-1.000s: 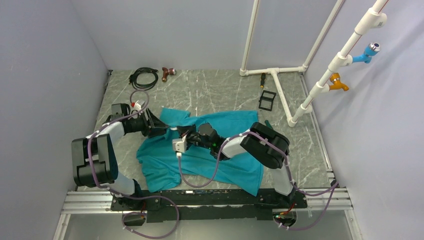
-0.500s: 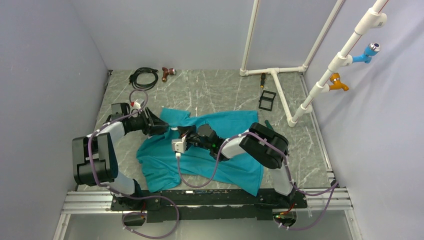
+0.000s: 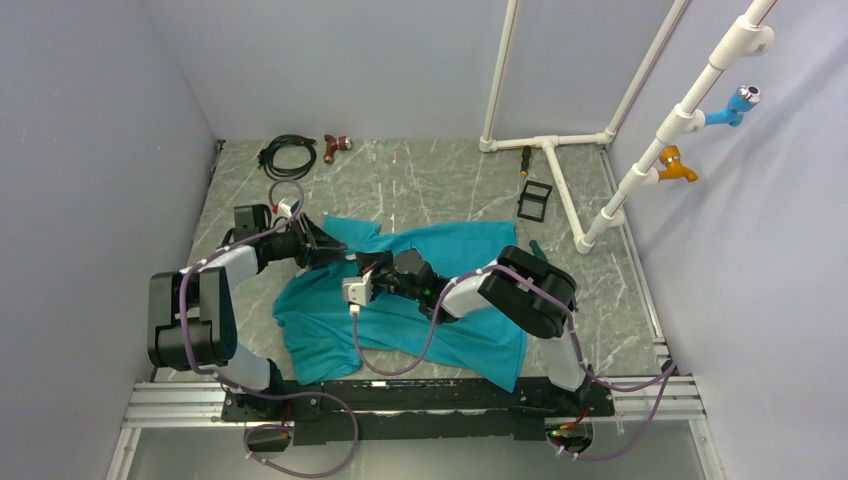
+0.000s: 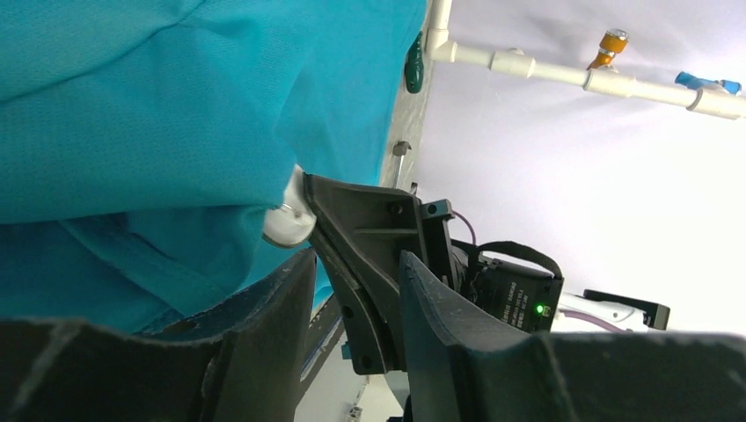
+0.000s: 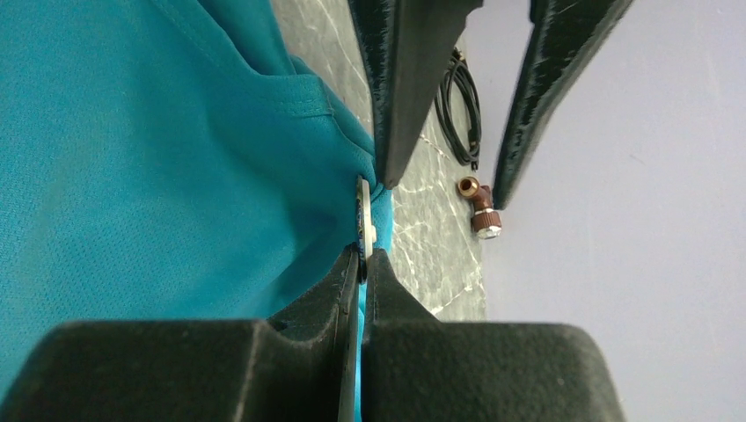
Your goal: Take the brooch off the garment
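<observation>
The teal garment [image 3: 420, 305] lies spread on the table under both arms; it also shows in the left wrist view [image 4: 176, 105] and the right wrist view [image 5: 158, 149]. My right gripper [image 5: 362, 257] is shut on the brooch [image 5: 362, 211], a thin disc seen edge-on, with shirt fabric around it. In the top view the brooch is a small pale piece at the right gripper's tip. My left gripper [image 4: 356, 264] is open, right beside it at the shirt's raised fold; one of its fingers [image 5: 396, 97] touches the fabric next to the brooch. A pale round piece [image 4: 286, 224] sits at the right gripper's tip.
A black cable [image 3: 286, 155] and a reddish-brown tool [image 3: 335, 146] lie at the back left. White PVC pipes [image 3: 560, 180], a screwdriver [image 3: 525, 158] and a black frame [image 3: 534, 200] are at the back right. Walls close both sides.
My left gripper has moved a little right and away from me, closer to the right gripper at the shirt's fold. The right gripper has stayed shut in place.
</observation>
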